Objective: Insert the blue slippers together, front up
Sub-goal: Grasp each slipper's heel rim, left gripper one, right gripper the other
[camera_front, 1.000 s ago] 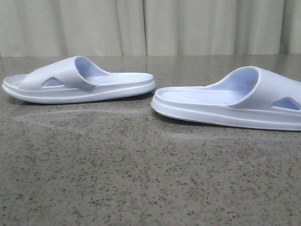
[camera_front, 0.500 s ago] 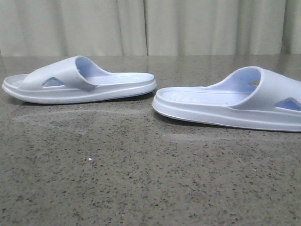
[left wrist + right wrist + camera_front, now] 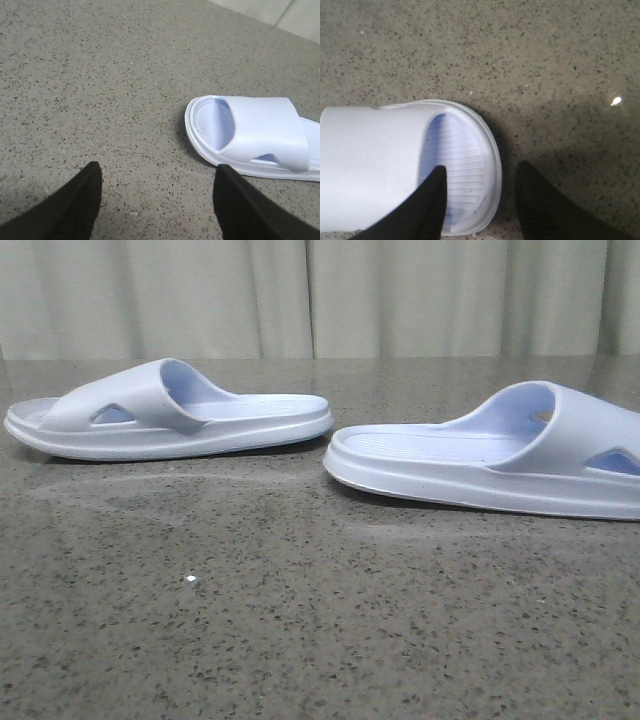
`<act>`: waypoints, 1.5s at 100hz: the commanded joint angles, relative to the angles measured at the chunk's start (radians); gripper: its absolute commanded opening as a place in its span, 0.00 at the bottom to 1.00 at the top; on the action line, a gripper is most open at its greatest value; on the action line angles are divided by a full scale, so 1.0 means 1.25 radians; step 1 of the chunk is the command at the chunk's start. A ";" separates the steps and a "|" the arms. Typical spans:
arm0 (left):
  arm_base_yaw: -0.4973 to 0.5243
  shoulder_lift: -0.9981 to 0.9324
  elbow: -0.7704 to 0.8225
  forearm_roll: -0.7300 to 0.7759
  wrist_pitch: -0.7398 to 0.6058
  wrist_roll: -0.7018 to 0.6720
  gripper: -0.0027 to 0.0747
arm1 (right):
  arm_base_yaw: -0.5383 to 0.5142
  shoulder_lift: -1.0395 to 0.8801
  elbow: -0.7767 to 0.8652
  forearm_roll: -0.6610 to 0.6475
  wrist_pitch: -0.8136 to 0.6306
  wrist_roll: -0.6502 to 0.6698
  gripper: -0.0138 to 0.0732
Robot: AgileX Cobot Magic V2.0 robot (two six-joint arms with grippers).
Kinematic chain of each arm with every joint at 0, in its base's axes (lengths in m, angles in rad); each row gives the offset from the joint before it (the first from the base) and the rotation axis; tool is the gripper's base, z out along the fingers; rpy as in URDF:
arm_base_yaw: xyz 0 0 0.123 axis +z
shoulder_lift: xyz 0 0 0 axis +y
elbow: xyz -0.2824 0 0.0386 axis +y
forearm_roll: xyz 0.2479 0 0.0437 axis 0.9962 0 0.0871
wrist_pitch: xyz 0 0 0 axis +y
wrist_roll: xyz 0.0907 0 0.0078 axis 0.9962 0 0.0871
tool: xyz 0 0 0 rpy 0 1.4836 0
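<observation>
Two pale lavender-blue slippers lie sole-down and apart on the speckled stone table. The left slipper (image 3: 170, 415) is at the far left and the right slipper (image 3: 500, 455) is at the right, running past the frame edge. Neither gripper shows in the front view. In the left wrist view my left gripper (image 3: 157, 172) is open and empty over bare table, with the left slipper's (image 3: 255, 132) toe end just beyond one finger. In the right wrist view my right gripper (image 3: 481, 167) is open. One finger is over the right slipper's (image 3: 380, 160) ridged footbed and the other is outside the toe rim.
The grey speckled tabletop (image 3: 300, 620) stretches in front of both slippers. A pale curtain (image 3: 320, 295) hangs behind the table's far edge. A small bright glint (image 3: 190, 580) sits on the table near the front.
The slippers have stayed in place. A small bright glint has appeared on the tabletop in the front view.
</observation>
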 commanded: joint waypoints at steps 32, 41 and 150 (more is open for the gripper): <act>-0.002 0.001 -0.027 -0.037 -0.058 0.021 0.58 | -0.150 0.121 -0.056 0.236 0.148 -0.266 0.47; -0.002 0.001 -0.027 -0.037 -0.058 0.021 0.58 | -0.192 0.154 -0.056 0.337 0.185 -0.341 0.47; 0.038 0.435 -0.241 -0.504 0.092 0.433 0.52 | -0.221 0.267 -0.056 0.429 0.289 -0.427 0.04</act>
